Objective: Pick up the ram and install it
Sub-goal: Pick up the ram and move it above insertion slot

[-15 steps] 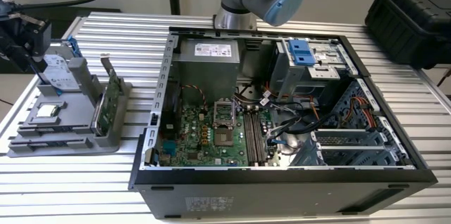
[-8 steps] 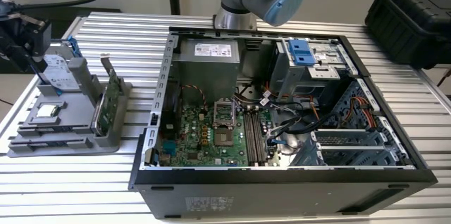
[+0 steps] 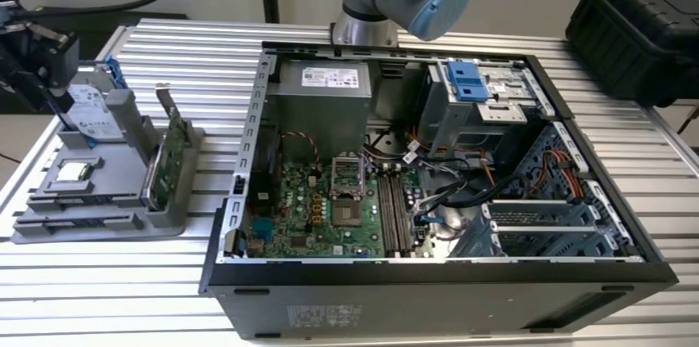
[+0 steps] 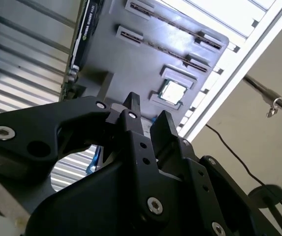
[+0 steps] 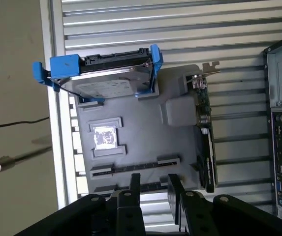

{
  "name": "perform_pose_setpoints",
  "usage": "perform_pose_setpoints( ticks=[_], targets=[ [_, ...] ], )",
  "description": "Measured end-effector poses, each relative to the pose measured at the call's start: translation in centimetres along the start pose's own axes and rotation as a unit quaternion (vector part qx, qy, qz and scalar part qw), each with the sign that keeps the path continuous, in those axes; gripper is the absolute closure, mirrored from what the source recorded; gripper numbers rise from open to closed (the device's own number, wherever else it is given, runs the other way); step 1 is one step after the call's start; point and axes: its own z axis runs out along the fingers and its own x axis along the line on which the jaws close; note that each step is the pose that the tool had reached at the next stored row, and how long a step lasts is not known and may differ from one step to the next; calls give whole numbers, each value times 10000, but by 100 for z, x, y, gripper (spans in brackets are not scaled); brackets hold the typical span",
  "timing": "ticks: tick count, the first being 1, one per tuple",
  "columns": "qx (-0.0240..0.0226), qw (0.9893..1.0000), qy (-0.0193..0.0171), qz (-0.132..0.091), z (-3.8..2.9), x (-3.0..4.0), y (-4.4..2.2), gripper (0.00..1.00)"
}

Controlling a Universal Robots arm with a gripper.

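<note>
The ram is in the two long narrow slots of the parts holder. My gripper (image 3: 55, 101) hangs open over the grey parts holder (image 3: 98, 228) at the exterior view's left, with nothing between its black fingers. Both wrist views look past the gripper (image 5: 153, 184) (image 4: 146, 115) onto the holder (image 5: 141, 128) (image 4: 131, 64), directly above its two long narrow slots (image 5: 136, 168). The open computer case (image 3: 437, 281) lies in the middle of the table. The motherboard's long memory slots (image 3: 399, 208) run beside the processor socket.
The holder also carries a silver hard drive with blue rails (image 5: 106, 81) (image 3: 93, 118), a green card with a metal bracket (image 5: 204, 132) (image 3: 164, 163) and a square processor chip (image 5: 105, 136) (image 3: 71, 171). A black hard case (image 3: 644, 28) sits at the far right.
</note>
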Motion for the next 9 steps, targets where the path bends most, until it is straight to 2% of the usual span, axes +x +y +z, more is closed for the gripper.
perform_pose_setpoints(
  ticks=[9],
  targets=[
    [1, 9996, -14, 296, 4, 0, 0, 0]
  ],
)
